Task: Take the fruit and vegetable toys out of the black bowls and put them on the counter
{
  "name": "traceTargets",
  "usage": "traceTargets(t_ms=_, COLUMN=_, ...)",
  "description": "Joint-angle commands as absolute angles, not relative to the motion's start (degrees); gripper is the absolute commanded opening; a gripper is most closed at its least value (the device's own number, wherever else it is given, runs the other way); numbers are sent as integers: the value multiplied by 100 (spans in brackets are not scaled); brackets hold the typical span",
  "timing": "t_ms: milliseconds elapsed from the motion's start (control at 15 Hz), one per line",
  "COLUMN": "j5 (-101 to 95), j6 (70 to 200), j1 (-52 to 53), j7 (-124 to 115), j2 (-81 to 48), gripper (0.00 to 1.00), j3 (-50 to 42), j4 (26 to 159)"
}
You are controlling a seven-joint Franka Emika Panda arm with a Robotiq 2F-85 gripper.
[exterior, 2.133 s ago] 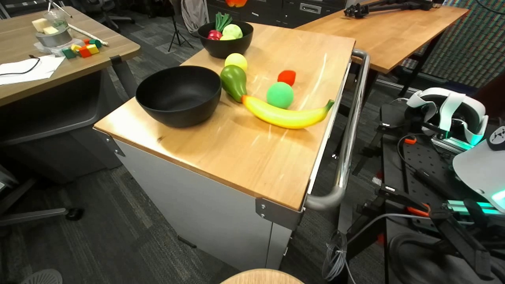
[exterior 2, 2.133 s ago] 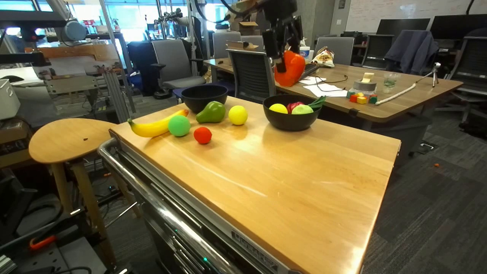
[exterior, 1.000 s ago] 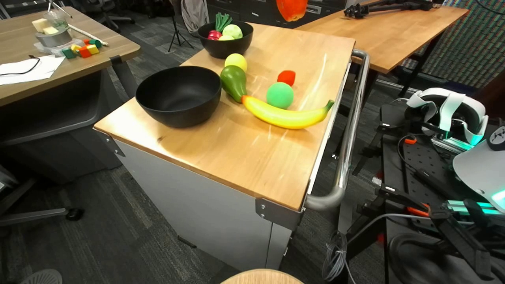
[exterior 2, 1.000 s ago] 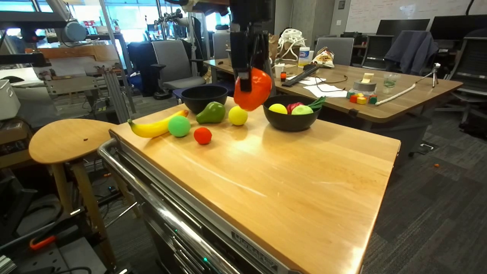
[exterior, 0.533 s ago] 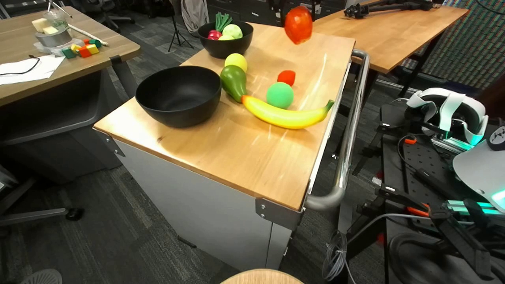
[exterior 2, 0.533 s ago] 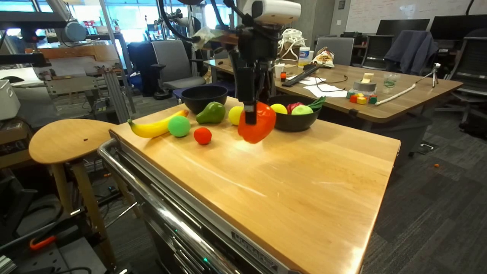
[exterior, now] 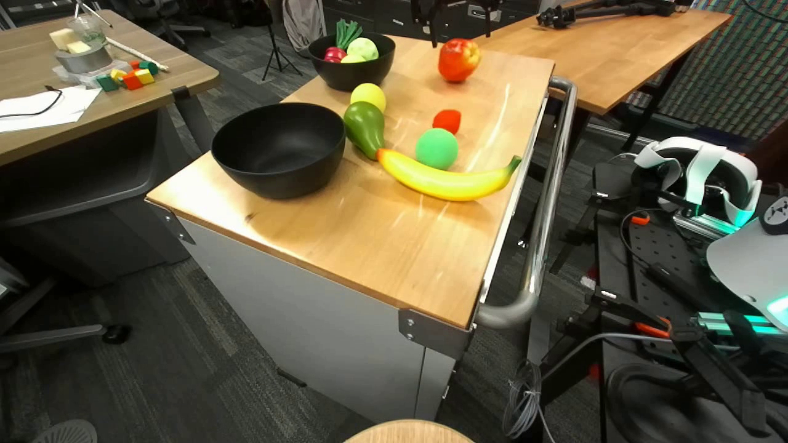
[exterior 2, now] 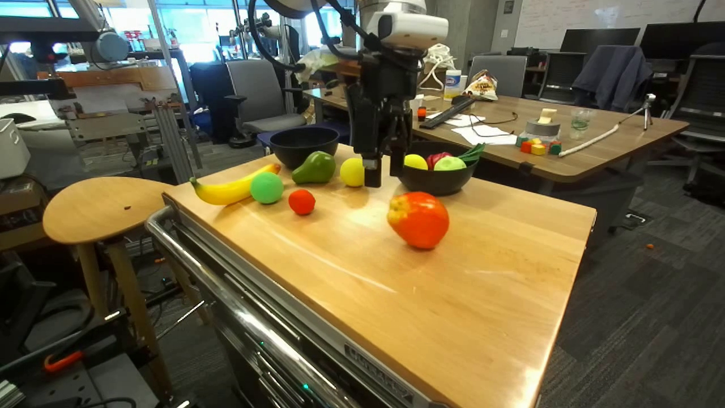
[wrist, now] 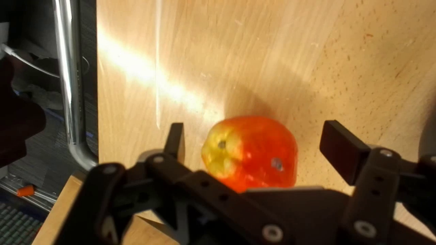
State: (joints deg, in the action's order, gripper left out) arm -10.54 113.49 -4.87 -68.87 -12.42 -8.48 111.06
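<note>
In an exterior view a big red-yellow fruit toy is lying on the counter, gripper hanging just above; a leafy red vegetable and a pale green piece are sitting in the far black bowl. Loose on the counter, a banana, avocado, green ball, small red piece and yellow ball are lying; the other black bowl is standing beside the avocado. In an exterior view a yellow piece is showing in the filled bowl too, and the fingers are standing clear of the fruit. In the wrist view the jaws are gaping wide, fruit showing between, touching neither pad. Step in hand: probably releasing this fruit, which may be rolling slightly. Next is calling for lifting, swinging over the filled bowl, lowering spread jaws around another toy.
</note>
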Motion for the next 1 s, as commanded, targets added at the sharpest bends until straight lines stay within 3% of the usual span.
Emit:
traceTargets(t_ms=0, j5=-814, j6=11087, j1=-403, j7=-7092, j2=-1243, gripper=100, j3=-826, j4=10680)
traceTargets(t_ms=467, j5=64, j6=11249, j1=-388, j7=-7657, j2=-1681, gripper=100, j3=-731, j4=9729)
traceTargets(t_ms=933, j5=-48, j6=11314, j1=-344, j7=-7464, j2=-1548, gripper=100, j3=-733, j4=9997)
